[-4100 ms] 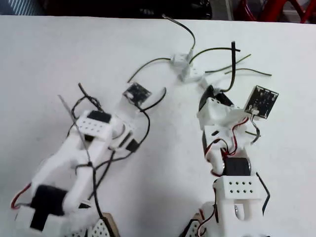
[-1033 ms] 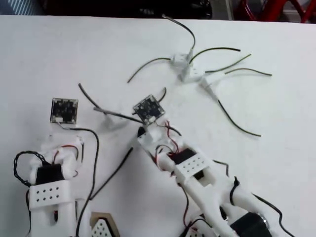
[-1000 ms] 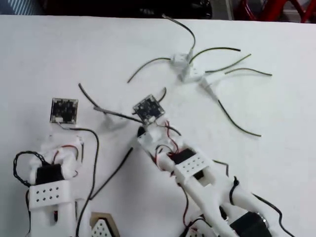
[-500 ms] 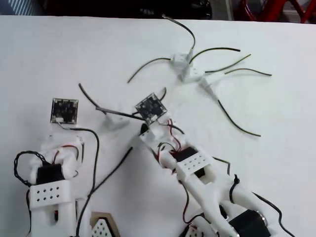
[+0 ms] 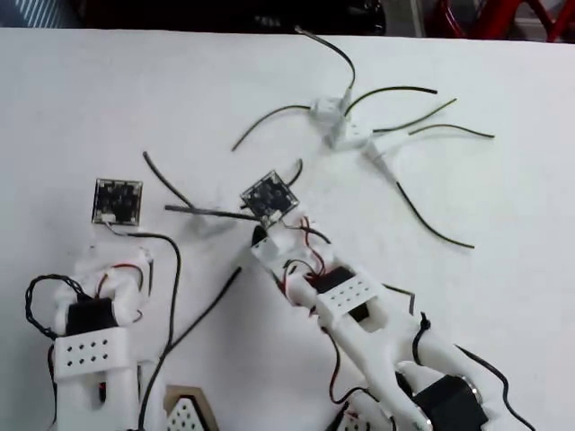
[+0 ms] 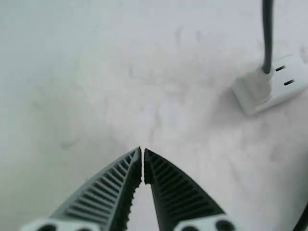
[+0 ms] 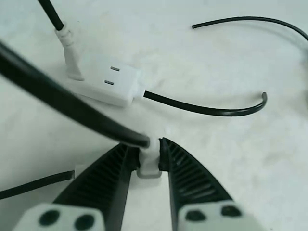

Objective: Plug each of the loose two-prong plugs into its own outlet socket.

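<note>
- Our right gripper (image 7: 148,144) is pinching a white two-prong plug (image 7: 149,163) between its ribbed fingers. The plug's black cord (image 7: 62,103) slants away from it.
- From above, we see the right arm (image 5: 359,305) stretched from the near-right corner to about the middle of the table (image 5: 90,90). The held cord runs from there toward the left edge.
- Just beyond the held plug lies an outlet socket (image 7: 108,82), a white block with its two slots facing up. It is apart from the held plug, and its own cord curves away across the table.
- A second plug (image 7: 71,53) is seated in that socket, at its end.
- Our left gripper (image 6: 142,151) has its fingers pressed together tip to tip above the table. The left arm (image 5: 90,332) sits by the near-left corner.
- In the left wrist view we see the same socket (image 6: 272,84) well apart from the fingertips, with a dark cord at its end.
- Near the middle of the far edge we see a cluster of white sockets (image 5: 337,121), with loose dark cords (image 5: 431,229) fanning out around it.
</note>
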`<state>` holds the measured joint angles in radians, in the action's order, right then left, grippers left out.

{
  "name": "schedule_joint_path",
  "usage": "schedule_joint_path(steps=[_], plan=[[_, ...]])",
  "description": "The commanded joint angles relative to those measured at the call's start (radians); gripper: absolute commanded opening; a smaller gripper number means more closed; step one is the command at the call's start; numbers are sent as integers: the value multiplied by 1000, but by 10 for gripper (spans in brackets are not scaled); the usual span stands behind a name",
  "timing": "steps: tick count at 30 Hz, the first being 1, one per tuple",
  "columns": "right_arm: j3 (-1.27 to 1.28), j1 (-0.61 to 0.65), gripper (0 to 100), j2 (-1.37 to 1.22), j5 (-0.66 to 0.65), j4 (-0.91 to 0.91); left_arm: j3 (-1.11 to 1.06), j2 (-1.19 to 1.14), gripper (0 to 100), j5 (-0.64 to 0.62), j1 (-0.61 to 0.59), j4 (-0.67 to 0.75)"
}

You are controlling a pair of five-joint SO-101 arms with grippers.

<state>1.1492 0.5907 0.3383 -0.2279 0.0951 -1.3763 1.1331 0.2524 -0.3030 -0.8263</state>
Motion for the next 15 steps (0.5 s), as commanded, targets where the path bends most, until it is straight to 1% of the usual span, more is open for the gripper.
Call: schedule_joint_path(steps=[1, 5, 9, 15], plan=[[-20, 19, 17, -41, -9, 1, 6, 21, 35, -2, -7, 21], [-17, 16, 17, -41, -9, 7, 6, 21, 35, -2, -7, 21], [-21, 8, 17, -39, -9, 71, 6, 21, 35, -2, -7, 21], [-15, 8, 17, -12, -9, 104, 6, 21, 35, -2, -7, 21]])
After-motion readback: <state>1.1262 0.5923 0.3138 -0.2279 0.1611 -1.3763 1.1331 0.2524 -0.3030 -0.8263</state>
